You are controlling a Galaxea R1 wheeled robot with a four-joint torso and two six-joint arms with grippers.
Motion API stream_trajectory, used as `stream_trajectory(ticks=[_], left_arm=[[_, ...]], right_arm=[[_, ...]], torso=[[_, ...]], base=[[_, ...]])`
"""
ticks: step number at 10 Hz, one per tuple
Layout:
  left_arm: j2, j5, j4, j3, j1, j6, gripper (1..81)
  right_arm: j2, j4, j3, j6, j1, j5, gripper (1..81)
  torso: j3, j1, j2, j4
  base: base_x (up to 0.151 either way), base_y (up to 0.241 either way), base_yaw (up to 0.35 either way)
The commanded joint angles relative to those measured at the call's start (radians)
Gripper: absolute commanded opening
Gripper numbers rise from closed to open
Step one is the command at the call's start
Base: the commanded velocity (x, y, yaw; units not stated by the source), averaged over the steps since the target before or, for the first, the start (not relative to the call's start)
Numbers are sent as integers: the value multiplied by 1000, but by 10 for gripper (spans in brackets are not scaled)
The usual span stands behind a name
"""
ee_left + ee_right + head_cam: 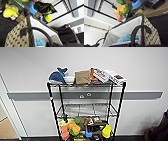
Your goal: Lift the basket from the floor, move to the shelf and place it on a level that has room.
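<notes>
— Black wire, four thin posts: is that the shelf ahead in the head view?

— Yes, against a white wall with a grey rail across it. Its top tier carries a blue whale toy, a brown cardboard box and flat printed packs. The level second from the top is bare wire grid. The tier below is heaped with bright toys.

— And the basket?

— In the left wrist view the basket sits close under the camera: beige and dark weave outside, pale fabric lining inside, something light blue at the bottom. A dark curved handle arches over its near edge. It hangs just beside the toy tier of the shelf, where a yellow plush and a blue piece lie.

— Does the other wrist see it too?

— It does. The right wrist view looks down into the basket across the opposite handle, a dark loop rising from the woven side. Dark carpet floor shows beyond it, and toys in green, yellow and orange lie close above the rim.

— How do the arms stand?

— Each wrist is at one end of the basket, looking along its handle toward the shelf.

— Are the jaws closed on the handles?

— Most likely; each handle runs off under the camera.
</notes>
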Motion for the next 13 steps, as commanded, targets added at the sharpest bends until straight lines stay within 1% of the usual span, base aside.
stream_trajectory(ticks=[1, 6, 13], left_arm=[[-17, -1, 44, 70, -110, -2, 10], [-16, -1, 44, 70, -110, 0, 10], [-20, -2, 51, 79, -98, 0, 10]], right_arm=[[-17, -24, 70, 7, 118, -7, 10], [-20, -24, 72, 7, 118, -7, 10], [-24, -24, 81, 6, 119, -7, 10]], torso=[[0, 0, 0, 0], [0, 0, 0, 0], [0, 0, 0, 0]], base=[[121, 0, 0], [120, 0, 0], [88, 0, 0]])
